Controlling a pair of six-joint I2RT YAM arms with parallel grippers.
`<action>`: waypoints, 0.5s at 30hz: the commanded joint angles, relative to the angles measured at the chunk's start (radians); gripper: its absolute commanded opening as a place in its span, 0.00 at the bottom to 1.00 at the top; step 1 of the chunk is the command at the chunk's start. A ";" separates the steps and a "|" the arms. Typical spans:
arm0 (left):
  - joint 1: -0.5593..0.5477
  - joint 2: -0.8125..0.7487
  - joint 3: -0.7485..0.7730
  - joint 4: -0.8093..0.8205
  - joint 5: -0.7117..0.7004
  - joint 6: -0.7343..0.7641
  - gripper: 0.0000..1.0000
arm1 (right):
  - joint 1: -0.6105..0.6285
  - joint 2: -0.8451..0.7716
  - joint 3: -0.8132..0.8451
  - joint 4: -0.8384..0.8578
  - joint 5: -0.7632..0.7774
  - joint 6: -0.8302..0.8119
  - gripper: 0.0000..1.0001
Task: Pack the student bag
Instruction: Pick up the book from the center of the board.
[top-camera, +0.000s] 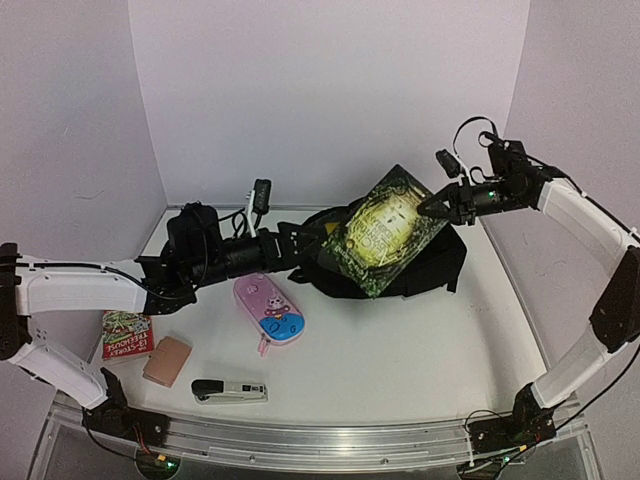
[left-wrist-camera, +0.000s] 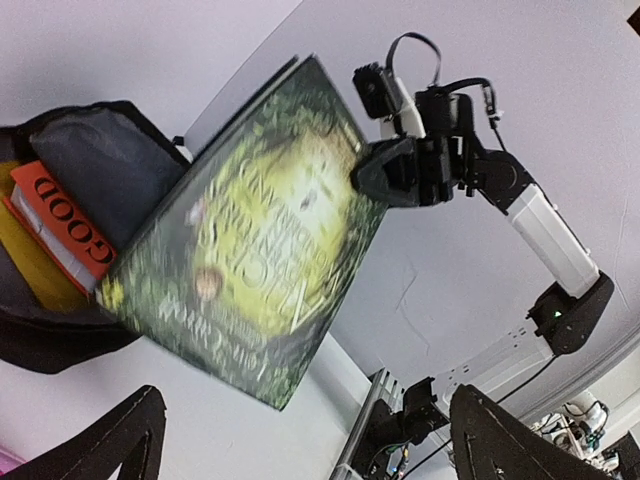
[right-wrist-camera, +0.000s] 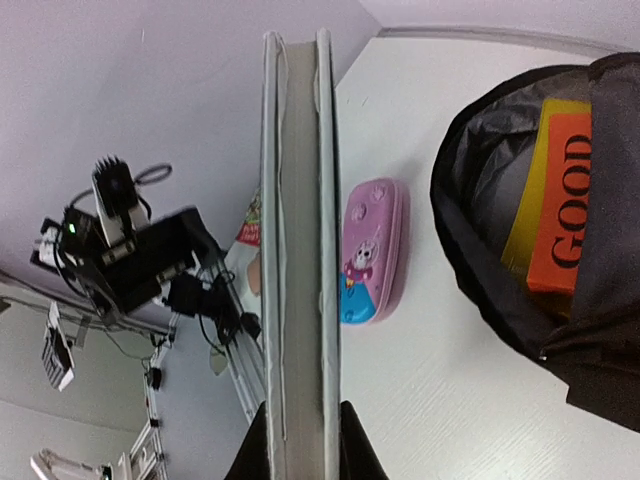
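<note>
Large black soft fabric backpack (top-camera: 440, 262) lies open at the far centre of the white desk (top-camera: 400, 350), with an orange book marked GOOD (left-wrist-camera: 65, 235) inside. Right gripper (top-camera: 428, 208) clamps the edge of a green hardcover book (top-camera: 385, 232), tilted above the backpack. Left gripper (top-camera: 303, 240), jaws wide and holding nothing, sits just left of the backpack.

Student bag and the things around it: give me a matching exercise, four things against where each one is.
1 green book
2 pink pencil case
3 stapler
4 orange "GOOD" book

A inside the student bag
B on the table, nearest its front edge
C clamped in the right fingers
D on the table, between stapler and bag

Pairs: 1-C, 2-D, 3-B, 4-A.
</note>
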 joint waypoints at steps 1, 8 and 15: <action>0.000 0.078 -0.088 0.114 -0.025 -0.089 1.00 | 0.006 -0.061 -0.092 0.641 0.017 0.555 0.00; 0.001 0.176 -0.115 0.404 0.065 -0.145 1.00 | 0.019 -0.020 -0.169 0.914 0.003 0.777 0.00; 0.002 0.211 -0.068 0.453 0.075 -0.137 0.97 | 0.057 -0.041 -0.275 1.007 -0.013 0.821 0.00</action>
